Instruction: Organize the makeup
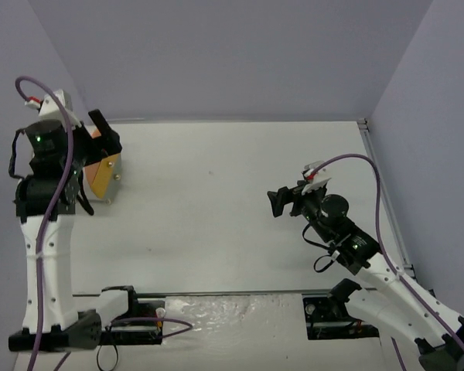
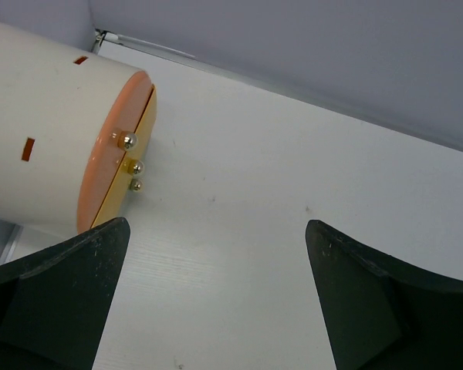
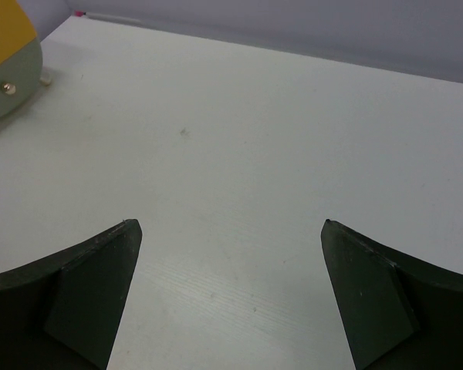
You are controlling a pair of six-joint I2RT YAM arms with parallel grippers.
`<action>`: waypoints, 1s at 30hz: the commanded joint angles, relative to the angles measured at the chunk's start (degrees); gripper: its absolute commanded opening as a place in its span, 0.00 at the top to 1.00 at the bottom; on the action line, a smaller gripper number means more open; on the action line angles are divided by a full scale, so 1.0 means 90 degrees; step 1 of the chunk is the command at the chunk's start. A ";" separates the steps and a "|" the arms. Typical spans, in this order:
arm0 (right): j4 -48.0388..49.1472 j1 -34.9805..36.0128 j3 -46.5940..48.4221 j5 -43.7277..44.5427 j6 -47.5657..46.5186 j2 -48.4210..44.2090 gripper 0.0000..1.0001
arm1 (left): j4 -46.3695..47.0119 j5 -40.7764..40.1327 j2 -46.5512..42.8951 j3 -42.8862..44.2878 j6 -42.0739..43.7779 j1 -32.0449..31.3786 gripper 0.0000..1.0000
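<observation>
top view: white table (image 1: 232, 224) closed in by lilac walls, both arm bases at the near edge. the left arm stands tall at the far-left corner, with the left claw (image 1: 105, 136) over a cream cylinder (image 1: 102, 175). the right arm reaches in from the near-right corner, and the right claw (image 1: 281, 202) points left over bare tabletop, well apart from the cylinder. a purple cable (image 1: 375, 182) loops along each arm.

left wrist view: the left claw (image 2: 216, 231) is spread wide with only table surface between its two dark fingers (image 2: 62, 301). the cylinder (image 2: 46, 131) lies on its side up and to the left, beside the left finger in this view; whether they touch cannot be told. its end shows a peach front with a yellow edge behind it. three gold knobs (image 2: 131, 164) sit in a short column on that end. two small orange marks show on the cream wall.

right wrist view: the right claw (image 3: 228, 227) is likewise spread wide and holds nothing, with bare table between its fingers (image 3: 85, 293). the cylinder (image 3: 9, 73) appears at the far upper left corner. there its end is yellow above and pale green below, with one knob and small pale feet.

makeup: where it lies cannot be told from any of the three views.
</observation>
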 commanded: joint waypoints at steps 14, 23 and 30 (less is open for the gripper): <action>-0.2105 -0.0038 0.2011 0.2765 -0.0269 -0.1654 0.00 | -0.1234 -0.1546 -0.3547 -0.2300 0.0890 -0.1245 0.03; -0.2144 -0.0038 0.1894 0.2845 -0.0422 -0.1979 0.00 | -0.1324 -0.1416 -0.3861 -0.2642 0.0802 -0.1295 0.03; -0.2135 -0.0029 0.1847 0.2849 -0.0481 -0.1945 0.00 | -0.1181 -0.1283 -0.3875 -0.2844 0.0684 -0.1295 0.03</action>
